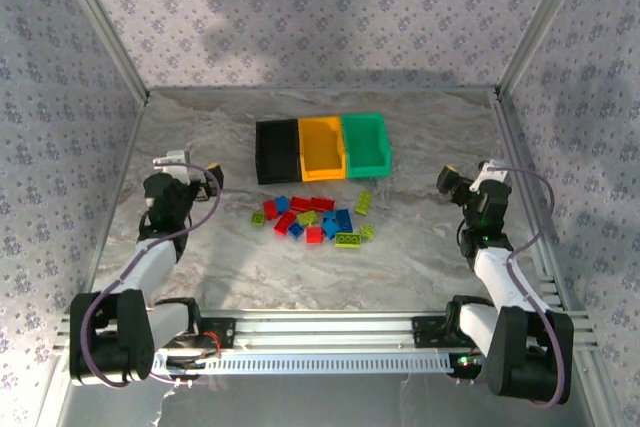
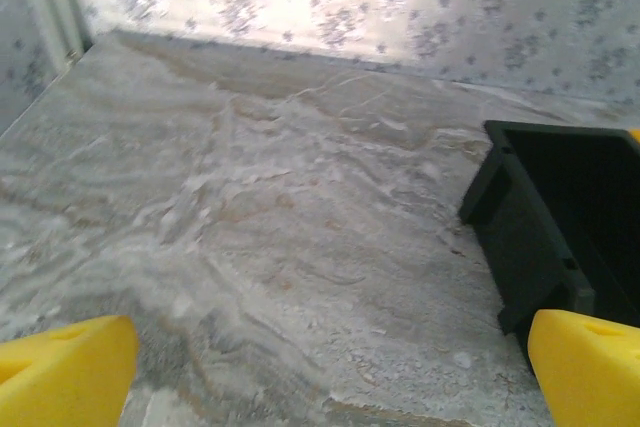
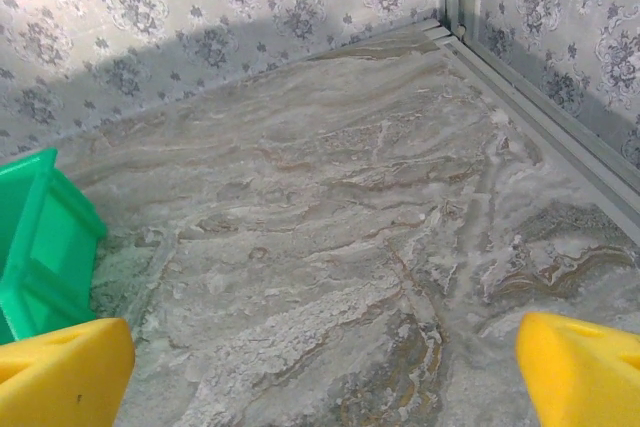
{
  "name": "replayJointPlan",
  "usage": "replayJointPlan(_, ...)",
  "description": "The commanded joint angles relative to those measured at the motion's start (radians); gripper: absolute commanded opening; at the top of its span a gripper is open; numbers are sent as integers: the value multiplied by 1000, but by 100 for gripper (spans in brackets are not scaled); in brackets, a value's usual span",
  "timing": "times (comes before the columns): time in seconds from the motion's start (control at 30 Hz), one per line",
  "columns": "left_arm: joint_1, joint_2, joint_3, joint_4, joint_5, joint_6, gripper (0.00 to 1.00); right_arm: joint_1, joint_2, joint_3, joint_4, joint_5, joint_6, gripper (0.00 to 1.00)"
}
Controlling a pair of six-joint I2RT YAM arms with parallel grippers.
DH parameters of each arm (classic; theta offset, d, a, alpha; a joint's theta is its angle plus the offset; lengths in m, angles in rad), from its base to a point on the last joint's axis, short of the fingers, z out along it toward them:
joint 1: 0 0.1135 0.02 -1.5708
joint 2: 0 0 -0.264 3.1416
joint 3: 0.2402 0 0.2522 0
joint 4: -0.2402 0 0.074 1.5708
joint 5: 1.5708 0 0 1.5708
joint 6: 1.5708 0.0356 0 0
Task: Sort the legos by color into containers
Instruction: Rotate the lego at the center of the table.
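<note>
The legos (image 1: pixel 315 219) lay scattered on the near side of the bins (image 1: pixel 322 173). Both the left gripper (image 2: pixel 325 372) and right gripper (image 3: pixel 325 372) stood wide, holding nothing. They looked light, stiff and slick; pinching one across its flat sides seemed best

Three containers (image 1: pixel 322 171) stand side by side toward the back of the worktop (image 1: pixel 420 247); the legos (image 1: pixel 322 204) lie scattered on it just in front of them.

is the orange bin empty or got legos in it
Empty: the orange bin shows a bare floor from above; the legos lie loose on the table.
</note>
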Motion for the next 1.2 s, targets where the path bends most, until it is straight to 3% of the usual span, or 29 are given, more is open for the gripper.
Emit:
replayJointPlan(0.0,-14,-28,43,-135,-58,-95,100,8,-22,-17,-27,-21,37,100)
replayJointPlan(0.2,-162,-38,73,-152,-38,-123,100,54,17,-2,-31,-7,31,100)
replayJointPlan(0.43,-534,127,174,-191,-85,-50,100,125,54,35,-53,33,10,100)
replayJointPlan(0.63,-794,300,307,-256,-136,160,100,162,92,71,-80,52,-5,100)
replayJointPlan(0.93,-875,460,451,-376,49,198,94,188,140,92,-66,61,3,100)
replayJointPlan(1.17,-908,586,626,-494,52,185,91,211,200,150,-101,78,-17,100)
